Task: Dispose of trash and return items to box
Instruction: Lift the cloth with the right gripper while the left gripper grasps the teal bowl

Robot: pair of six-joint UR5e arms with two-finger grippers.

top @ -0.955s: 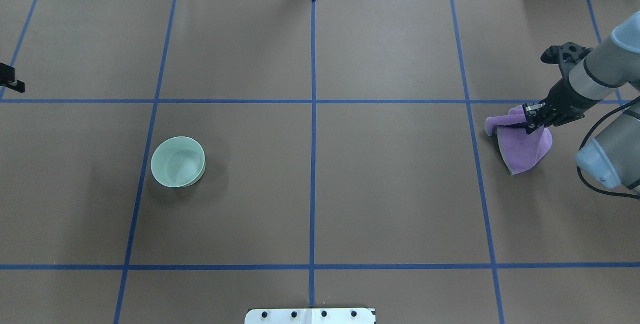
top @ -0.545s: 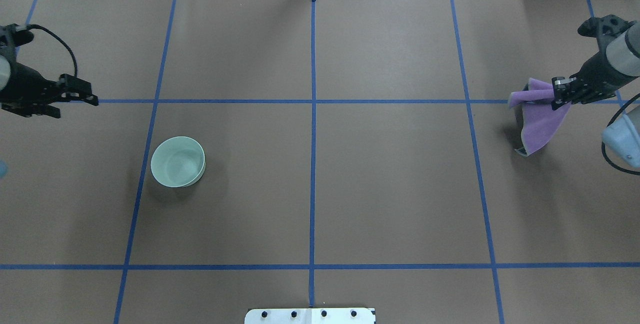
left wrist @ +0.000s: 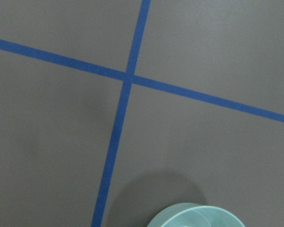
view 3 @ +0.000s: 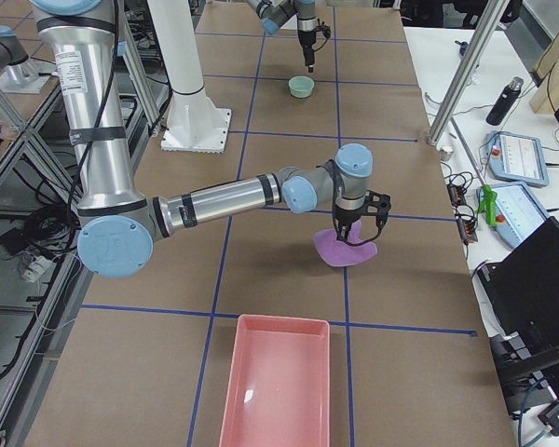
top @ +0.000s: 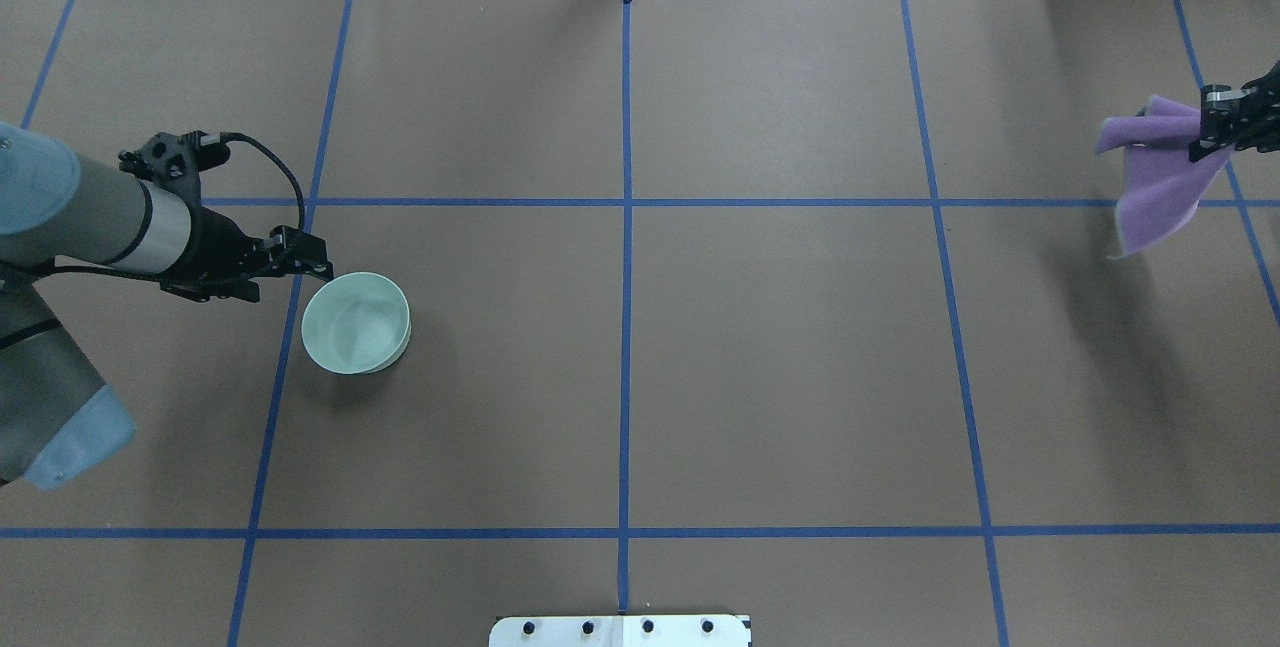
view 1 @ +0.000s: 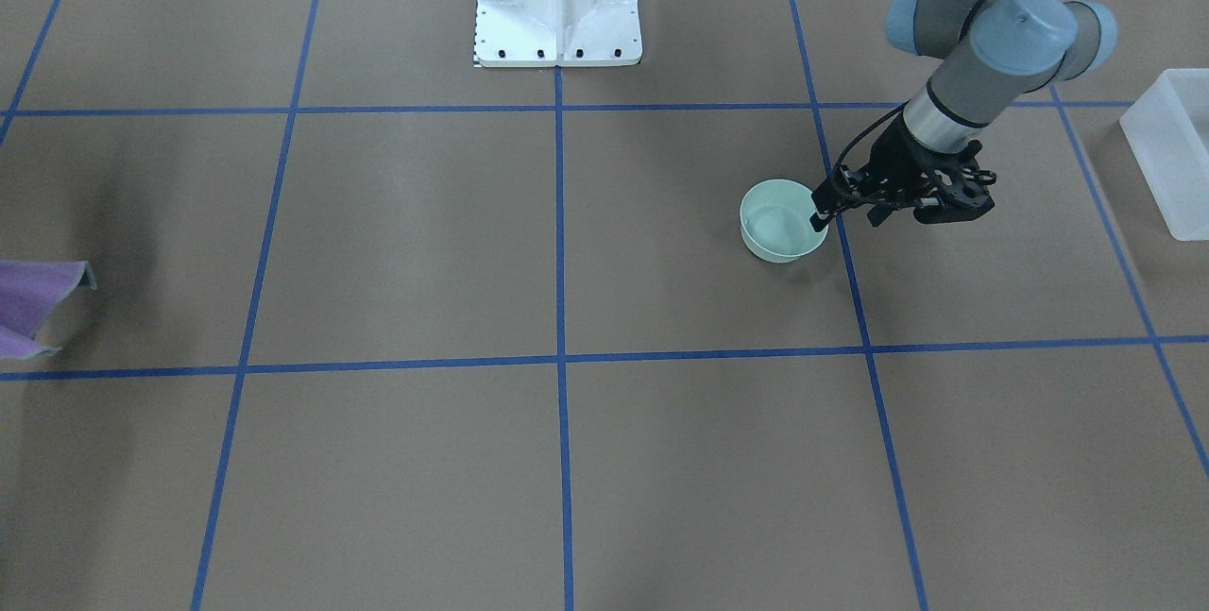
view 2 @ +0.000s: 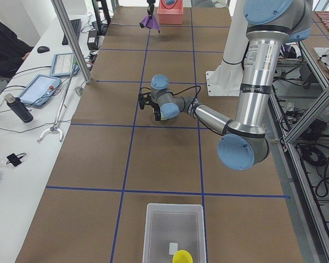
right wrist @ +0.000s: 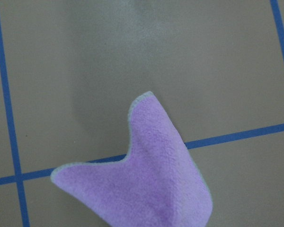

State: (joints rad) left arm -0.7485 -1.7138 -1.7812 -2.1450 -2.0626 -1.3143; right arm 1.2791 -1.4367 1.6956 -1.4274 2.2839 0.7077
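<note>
- Firstly, in the front-facing view, the left gripper [view 1: 820, 211] is seen at the rim of the mint-green bowl [view 1: 776, 235], on the side toward the box [view 1: 1169, 167]. Its jaws are parted. A corner of the purple cloth [view 1: 33, 304] is caught at the opposite edge.
- From overhead, the bowl [top: 356, 322] is shown upright on the brown surface [top: 780, 347], with the left gripper [top: 318, 270] just at its rim. The right gripper [top: 1212, 120] is clamped on the top edge of the cloth [top: 1155, 182], which hangs from it.
- In the exterior left view, the yellow cup [view 2: 182, 256] is seen inside the box [view 2: 174, 206], well apart from the bowl, which is largely hidden by the near arm.
- In the exterior right view, the cloth [view 3: 347, 250] is held near a pink tray [view 3: 281, 319]; the bowl [view 3: 301, 87] is far beyond.
- On the left wrist camera, only part of the bowl [left wrist: 199, 216] is caught, at the bottom edge.
- On the right wrist camera, the cloth [right wrist: 146, 189] is seen over a blue tape line [right wrist: 236, 136].
</note>
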